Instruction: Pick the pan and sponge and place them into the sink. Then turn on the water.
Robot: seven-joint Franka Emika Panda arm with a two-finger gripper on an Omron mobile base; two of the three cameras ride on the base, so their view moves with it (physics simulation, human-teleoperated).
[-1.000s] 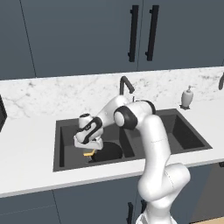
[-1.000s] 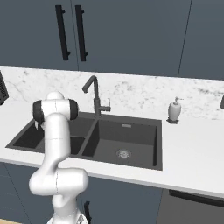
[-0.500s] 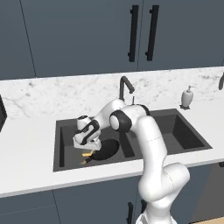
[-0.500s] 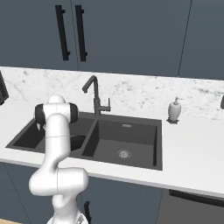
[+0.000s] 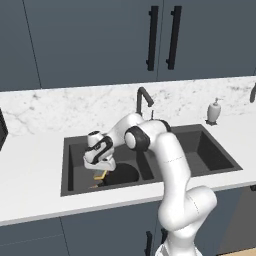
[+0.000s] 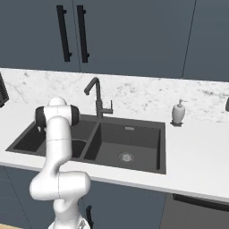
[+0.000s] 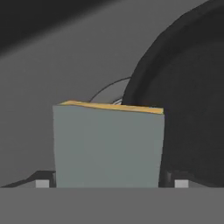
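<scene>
Hand view: sponge [image 7: 108, 146] close up, between fingertips [image 7: 42, 183], green face toward camera, yellow edge on top. Jaws set about sponge width; contact can't tell. Pan [image 7: 188, 109] just behind, at right. Left base view: gripper [image 5: 101, 172] low in left basin of sink [image 5: 70, 175], pan beside it. Right base view: arm hides left basin; faucet [image 6: 95, 96] behind sink.
</scene>
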